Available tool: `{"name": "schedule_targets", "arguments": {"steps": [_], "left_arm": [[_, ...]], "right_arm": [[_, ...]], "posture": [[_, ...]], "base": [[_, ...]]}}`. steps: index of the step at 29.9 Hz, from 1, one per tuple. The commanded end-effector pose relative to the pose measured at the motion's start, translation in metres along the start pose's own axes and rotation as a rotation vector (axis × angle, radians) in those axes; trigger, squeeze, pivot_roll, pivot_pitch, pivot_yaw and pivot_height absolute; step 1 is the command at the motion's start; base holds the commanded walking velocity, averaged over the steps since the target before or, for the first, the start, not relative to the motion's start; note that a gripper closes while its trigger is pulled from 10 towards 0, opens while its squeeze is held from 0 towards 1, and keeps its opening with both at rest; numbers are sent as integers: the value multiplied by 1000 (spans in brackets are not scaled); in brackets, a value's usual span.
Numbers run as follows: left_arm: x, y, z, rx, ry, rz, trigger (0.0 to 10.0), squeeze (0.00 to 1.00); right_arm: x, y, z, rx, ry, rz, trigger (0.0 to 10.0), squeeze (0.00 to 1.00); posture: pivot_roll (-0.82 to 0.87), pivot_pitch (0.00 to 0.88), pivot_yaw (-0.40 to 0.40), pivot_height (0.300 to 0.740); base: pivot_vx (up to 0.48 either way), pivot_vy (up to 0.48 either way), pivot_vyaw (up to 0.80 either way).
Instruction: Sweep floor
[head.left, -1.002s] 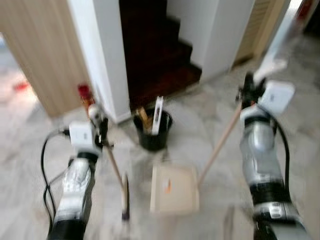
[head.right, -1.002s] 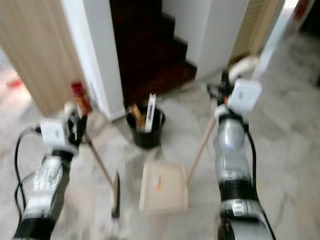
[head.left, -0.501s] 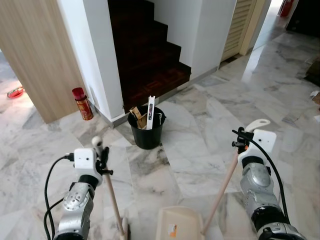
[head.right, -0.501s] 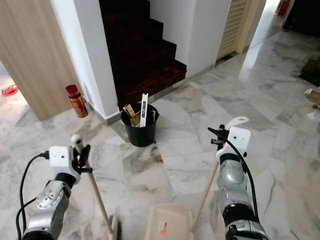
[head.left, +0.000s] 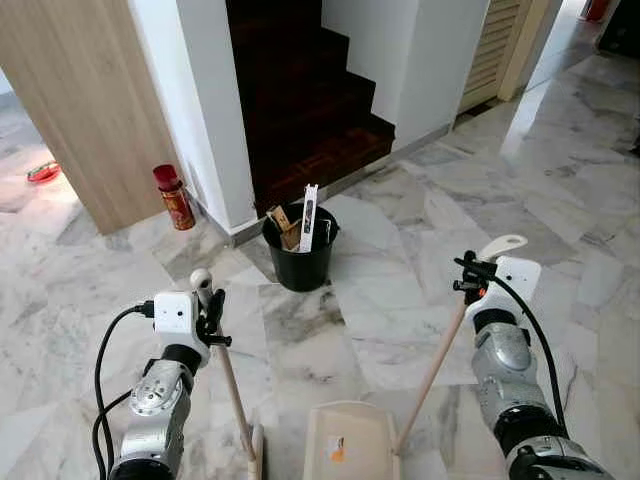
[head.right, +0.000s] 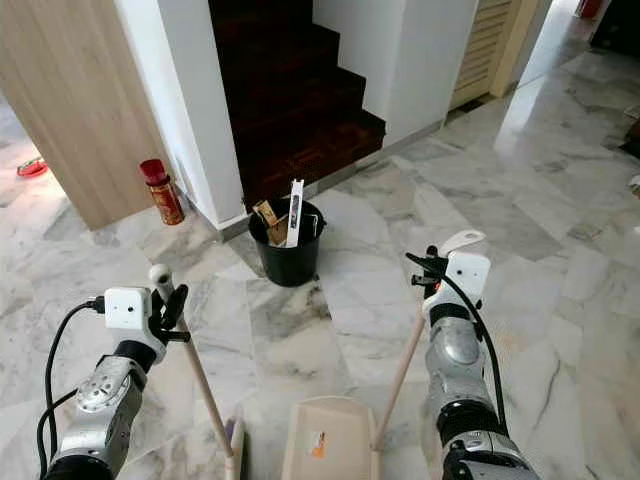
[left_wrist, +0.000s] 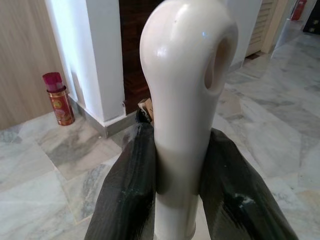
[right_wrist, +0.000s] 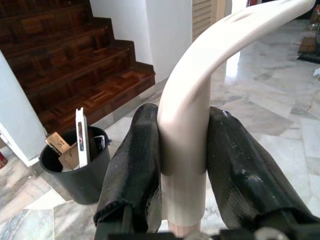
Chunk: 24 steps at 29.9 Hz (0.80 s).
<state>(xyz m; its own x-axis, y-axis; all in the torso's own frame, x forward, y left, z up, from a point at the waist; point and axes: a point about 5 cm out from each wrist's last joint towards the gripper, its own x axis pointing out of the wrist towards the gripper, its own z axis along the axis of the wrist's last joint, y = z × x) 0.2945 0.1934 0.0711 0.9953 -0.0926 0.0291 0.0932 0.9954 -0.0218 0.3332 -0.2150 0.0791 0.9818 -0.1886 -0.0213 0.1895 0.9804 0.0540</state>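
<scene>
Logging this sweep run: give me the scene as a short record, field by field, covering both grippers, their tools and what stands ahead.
left gripper: shut on the broom handle, near its cream rounded top
broom head: low on the floor, beside the dustpan
right gripper: shut on the dustpan handle, just under its curved cream end
dustpan: cream, flat on the floor between the arms
bucket: black, ahead, with scraps standing in it
red can: by the white wall corner
floor: grey-veined marble
background: dark wooden stairs
</scene>
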Motion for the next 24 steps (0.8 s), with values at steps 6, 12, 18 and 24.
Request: {"name": "schedule_targets", "arguments": {"steps": [6,12,18,24], "left_arm": [[2,0,5,11,-32,-11,10000,0],[3,0,8,11,-46,-22,10000,0],[4,0,11,16,-56,-26,10000,0],[5,-1,13,19,-65,-29,10000,0]], "right_arm": [[2,4,3,37,-20,4,10000,0],[3,7,3,35,-29,7,10000,0],[3,9,2,29,-26,9,10000,0],[2,8,1,24,-25,1,10000,0]], "posture": [[40,20,-13,740],[43,17,-9,740],[44,25,-8,740],[42,31,-6,740]], "base": [[0,0,-400],[0,0,-800],[0,0,-800],[0,0,-800]]}}
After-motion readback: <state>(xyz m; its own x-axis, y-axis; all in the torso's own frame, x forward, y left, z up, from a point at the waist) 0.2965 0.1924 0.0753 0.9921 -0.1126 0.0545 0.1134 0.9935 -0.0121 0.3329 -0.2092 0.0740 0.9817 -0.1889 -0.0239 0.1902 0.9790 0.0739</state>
